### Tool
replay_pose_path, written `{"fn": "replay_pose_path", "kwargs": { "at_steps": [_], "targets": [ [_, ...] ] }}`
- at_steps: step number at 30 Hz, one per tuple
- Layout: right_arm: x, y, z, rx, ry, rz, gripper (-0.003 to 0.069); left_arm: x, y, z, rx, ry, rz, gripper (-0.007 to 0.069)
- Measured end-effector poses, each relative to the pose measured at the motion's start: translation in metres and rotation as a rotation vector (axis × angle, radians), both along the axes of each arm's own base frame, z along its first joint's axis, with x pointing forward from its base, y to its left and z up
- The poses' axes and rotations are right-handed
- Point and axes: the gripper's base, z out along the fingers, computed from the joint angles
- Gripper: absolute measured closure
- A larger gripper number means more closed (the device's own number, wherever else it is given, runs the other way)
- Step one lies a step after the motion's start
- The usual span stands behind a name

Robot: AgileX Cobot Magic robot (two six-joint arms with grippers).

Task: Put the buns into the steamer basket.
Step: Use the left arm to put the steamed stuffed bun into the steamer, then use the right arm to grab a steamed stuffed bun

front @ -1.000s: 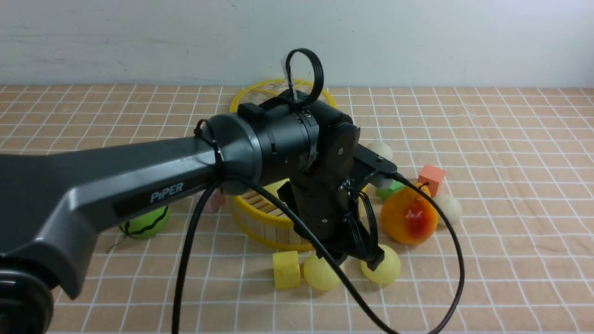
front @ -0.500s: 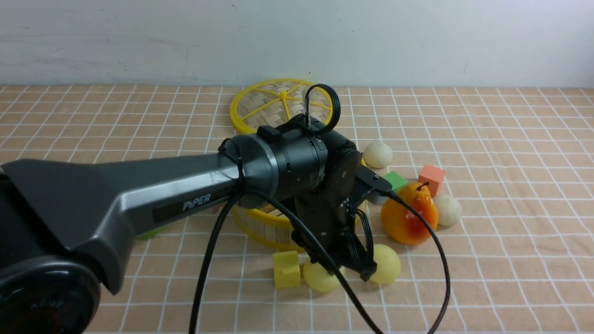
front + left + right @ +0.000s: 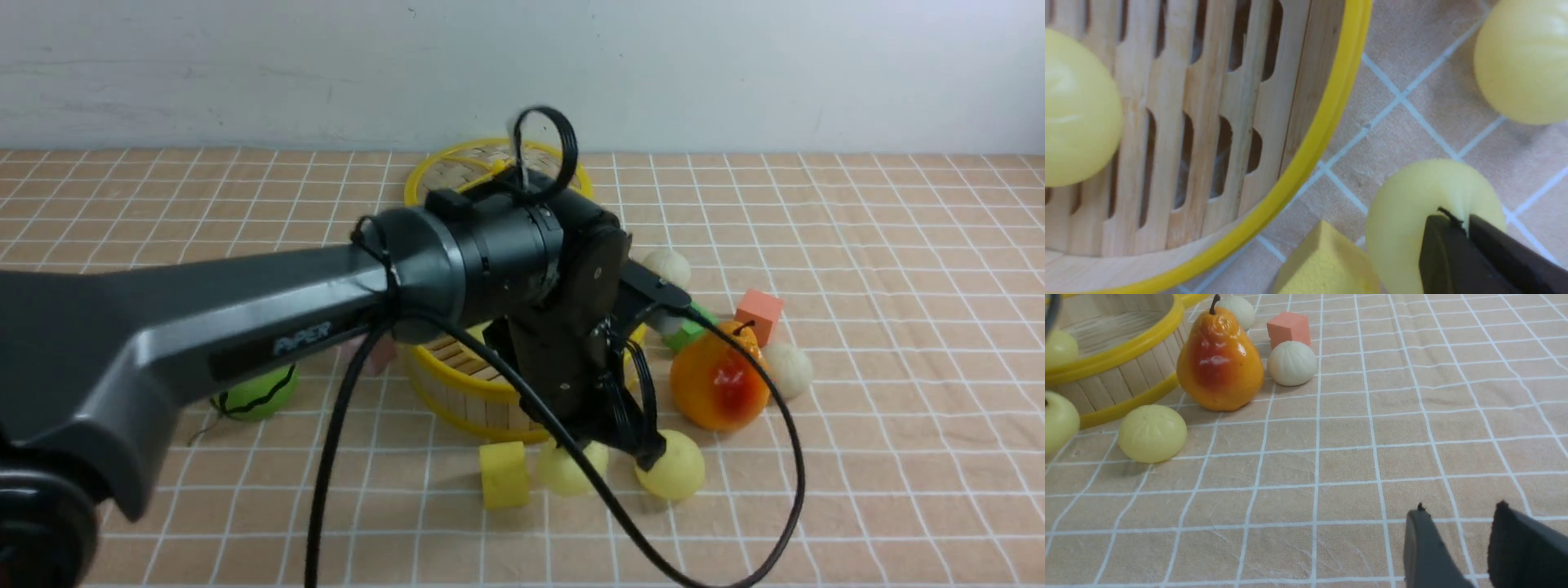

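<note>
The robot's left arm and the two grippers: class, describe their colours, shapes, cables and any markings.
The left arm is dark grey and black, rounded, with white "PiPER" lettering and a looping black cable. The left gripper and right gripper have slim dark fingers.

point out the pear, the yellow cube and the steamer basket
pear [image 3: 1220, 367], right wrist view, on the red patch of its body
yellow cube [image 3: 504, 477], front view, on the side facing the camera
steamer basket [image 3: 1327, 118], left wrist view, on its yellow rim
</note>
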Motion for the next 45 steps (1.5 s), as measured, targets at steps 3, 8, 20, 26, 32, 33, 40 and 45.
{"fn": "replay_pose_path", "kwargs": {
  "at_steps": [3,8,20,26,32,33,40,45],
  "targets": [
    [0.0,0.0,0.0,0.0,0.0,0.0,0.0418,-0.001,0.002,0.038,-0.071,-0.076,0.002,0.0638],
    [0.0,0.0,0.0,0.0,0.0,0.0,0.0418,0.017,0.005,0.075,-0.162,-0.189,0.03,0.0638],
    [0.0,0.0,0.0,0.0,0.0,0.0,0.0418,0.098,0.023,-0.025,-0.144,-0.08,0.19,0.0508],
    [0.0,0.0,0.0,0.0,0.0,0.0,0.0418,0.095,0.024,-0.01,-0.148,-0.073,0.193,0.027],
    [0.0,0.0,0.0,0.0,0.0,0.0,0.0418,0.056,0.035,0.087,-0.206,-0.105,0.223,0.0223],
    [0.0,0.0,0.0,0.0,0.0,0.0,0.0418,0.044,0.04,0.108,-0.225,-0.115,0.228,0.029],
    [0.0,0.0,0.0,0.0,0.0,0.0,0.0418,-0.036,0.096,0.199,-0.348,-0.234,0.248,0.0638],
    [0.0,0.0,0.0,0.0,0.0,0.0,0.0418,-0.104,0.143,0.197,-0.43,-0.293,0.254,0.0638]
  ]
}}
